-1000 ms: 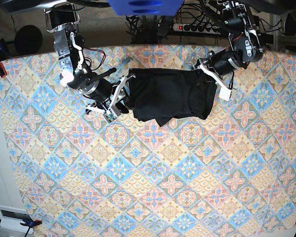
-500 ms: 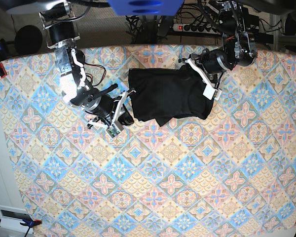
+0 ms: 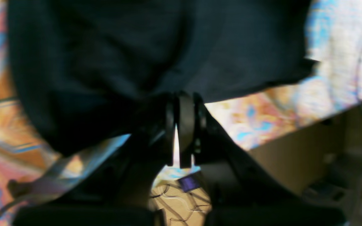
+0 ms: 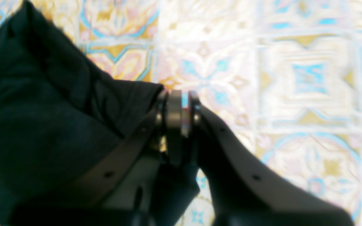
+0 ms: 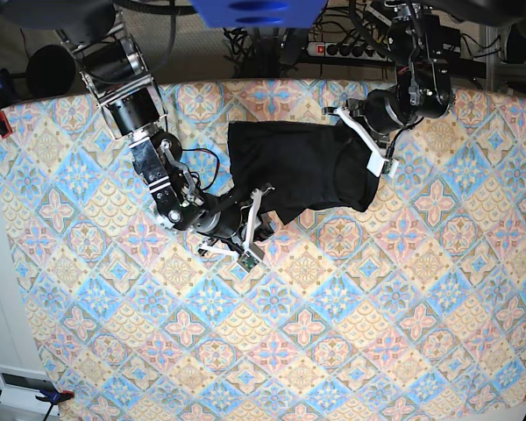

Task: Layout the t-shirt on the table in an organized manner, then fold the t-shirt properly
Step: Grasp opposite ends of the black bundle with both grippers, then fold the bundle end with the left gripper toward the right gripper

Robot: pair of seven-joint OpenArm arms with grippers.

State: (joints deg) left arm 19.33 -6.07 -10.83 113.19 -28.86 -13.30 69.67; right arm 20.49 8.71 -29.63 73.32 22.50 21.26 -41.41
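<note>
The black t-shirt (image 5: 302, 171) lies bunched near the table (image 5: 333, 351) far edge; soft, limp, best taken at hems; left hand (image 3: 181, 125) and right hand (image 4: 176, 122) each clenched on its edge.

My right arm reaches in from the far corner, elbow bent, forearm angled down toward the middle — its end effector (image 5: 261, 213) sits low with both jaws pressed together, dark cloth bunched at the tips. My left arm folds short at the far edge, wrist turned inward. Its end effector (image 5: 355, 132) is clamped too — jaws nearly flush, fabric pinched between them.
</note>
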